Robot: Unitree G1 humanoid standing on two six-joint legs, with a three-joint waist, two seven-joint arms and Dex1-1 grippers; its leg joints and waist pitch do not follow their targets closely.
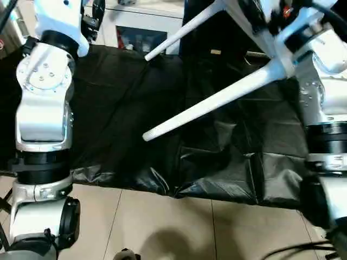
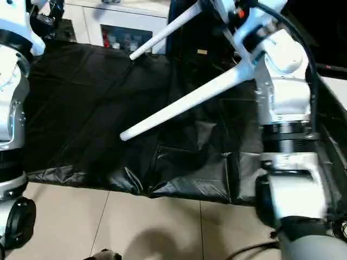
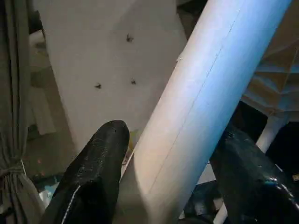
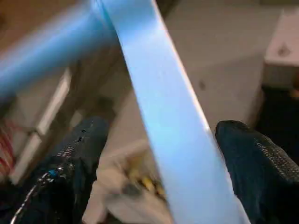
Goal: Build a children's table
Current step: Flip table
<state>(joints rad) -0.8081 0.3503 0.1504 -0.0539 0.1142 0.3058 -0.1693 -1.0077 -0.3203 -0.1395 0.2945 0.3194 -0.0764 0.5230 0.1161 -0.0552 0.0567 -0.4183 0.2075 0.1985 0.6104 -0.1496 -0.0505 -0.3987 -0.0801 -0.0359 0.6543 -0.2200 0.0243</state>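
The children's table is lifted over a black sheet, and two of its white tapered legs (image 1: 217, 100) (image 1: 181, 30) slant down toward the left. In the left wrist view my left gripper (image 3: 173, 135) is shut on a thick white leg (image 3: 205, 93), with a black finger (image 3: 100, 158) against each side. The tabletop's ribbed underside (image 3: 275, 79) shows just behind that leg. My right gripper (image 4: 163, 127) stands open around a white bar of the table (image 4: 163, 112), with a gap on both sides.
A crinkled black sheet (image 1: 124, 108) covers the work table under the legs, and pale tiles (image 1: 162, 227) lie in front of it. A white cabinet with glass doors (image 1: 141, 32) stands at the back. A grey curtain (image 3: 14, 116) hangs near the left hand.
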